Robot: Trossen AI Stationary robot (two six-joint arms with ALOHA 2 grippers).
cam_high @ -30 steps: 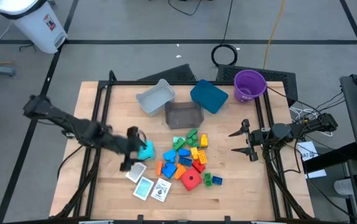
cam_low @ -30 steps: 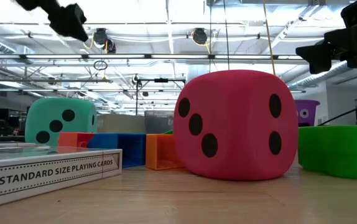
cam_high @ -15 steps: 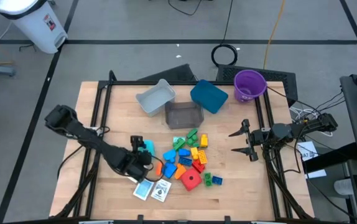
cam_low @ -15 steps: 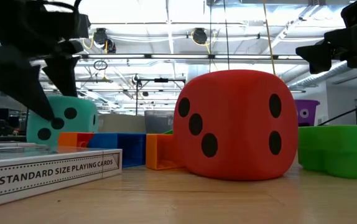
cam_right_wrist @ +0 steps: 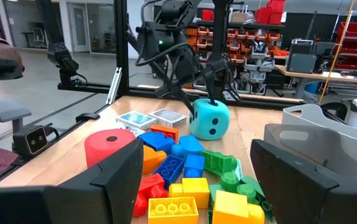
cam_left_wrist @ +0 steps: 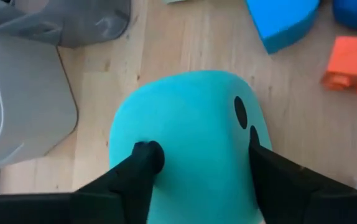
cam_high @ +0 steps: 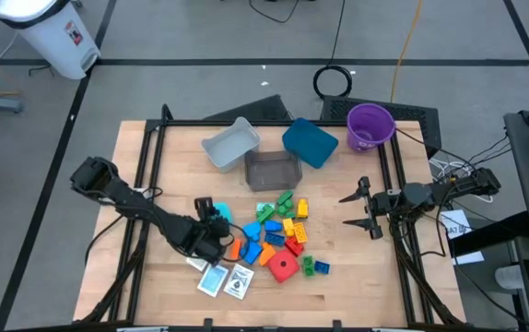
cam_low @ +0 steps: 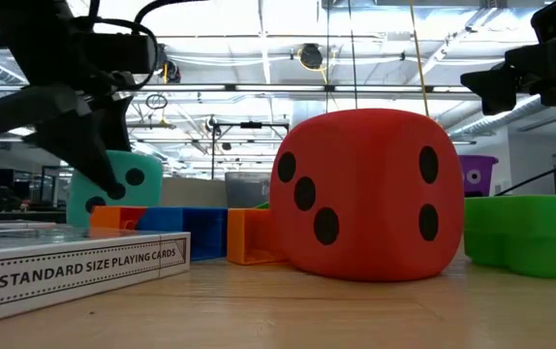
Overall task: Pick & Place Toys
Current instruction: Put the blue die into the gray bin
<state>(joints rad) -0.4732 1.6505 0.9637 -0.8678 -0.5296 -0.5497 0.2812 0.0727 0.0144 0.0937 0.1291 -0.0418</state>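
The left gripper (cam_high: 211, 219) is sitting left of centre in the high view, its fingers (cam_left_wrist: 146, 157) pressing both sides of the cyan die (cam_left_wrist: 188, 146), which is resting on the table (cam_high: 357, 267) at the left edge of the brick pile (cam_high: 281, 231). In the low view a card box (cam_low: 75, 264) at lower left is reading "STANDARD SIZE PLAYING CARDS", with the red die (cam_low: 365, 194) at centre. The right gripper (cam_high: 355, 210) is hovering at centre right with its jaws spread wide, holding nothing.
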